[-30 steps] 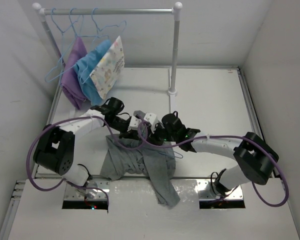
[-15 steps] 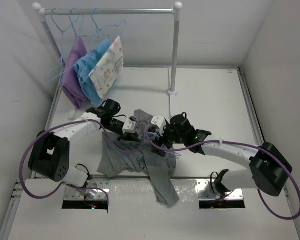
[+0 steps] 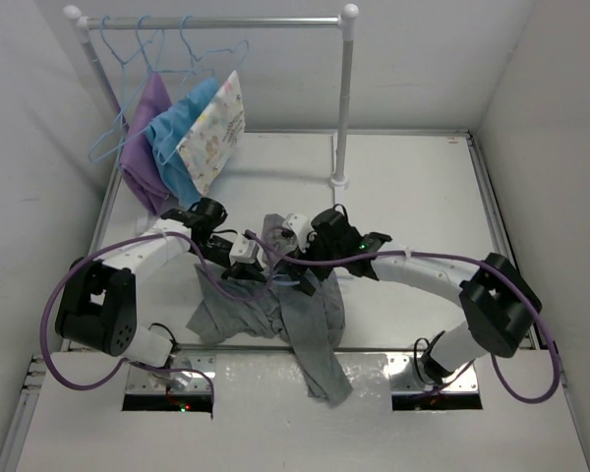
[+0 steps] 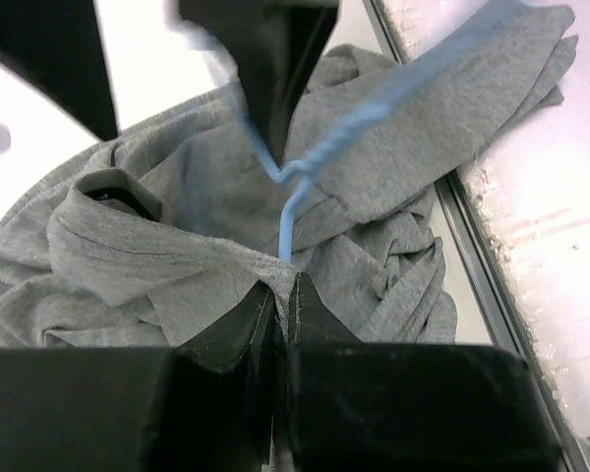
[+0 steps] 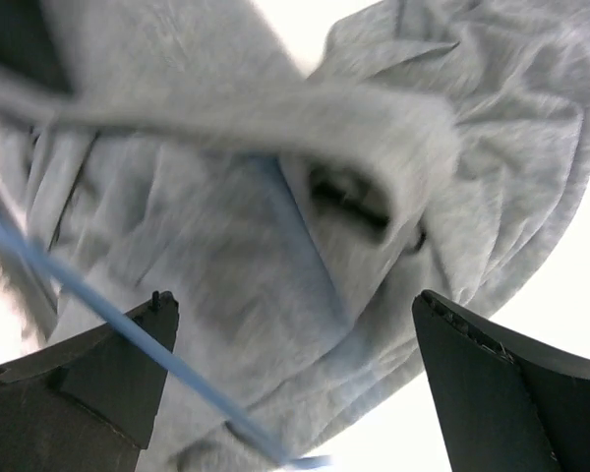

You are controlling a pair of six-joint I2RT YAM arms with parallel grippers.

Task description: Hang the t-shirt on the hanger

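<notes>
The grey t-shirt (image 3: 275, 310) lies bunched on the table, one end hanging over the near edge. In the left wrist view its folds (image 4: 157, 265) fill the middle of the frame. The thin light-blue hanger (image 4: 287, 211) runs from its twisted neck down into my left gripper (image 4: 280, 292), which is shut on the wire with the shirt's neck edge bunched at the tips. From above, my left gripper (image 3: 246, 258) sits at the shirt's far edge. My right gripper (image 3: 293, 234) stands open just to its right. Its fingers (image 5: 118, 383) straddle grey cloth (image 5: 354, 197) without gripping, and the hanger wire (image 5: 79, 285) crosses in front.
A clothes rack (image 3: 216, 22) stands at the back, its post (image 3: 344, 108) on a base (image 3: 339, 180). A purple cloth (image 3: 143, 147), a blue cloth (image 3: 175, 146), a patterned cloth (image 3: 216, 128) and spare hangers (image 3: 128, 59) hang from it. Walls close in on both sides.
My right gripper has opened and let go of the shirt, then shifted left and farther back. My left gripper stays shut on the hanger and has drifted slightly left.
</notes>
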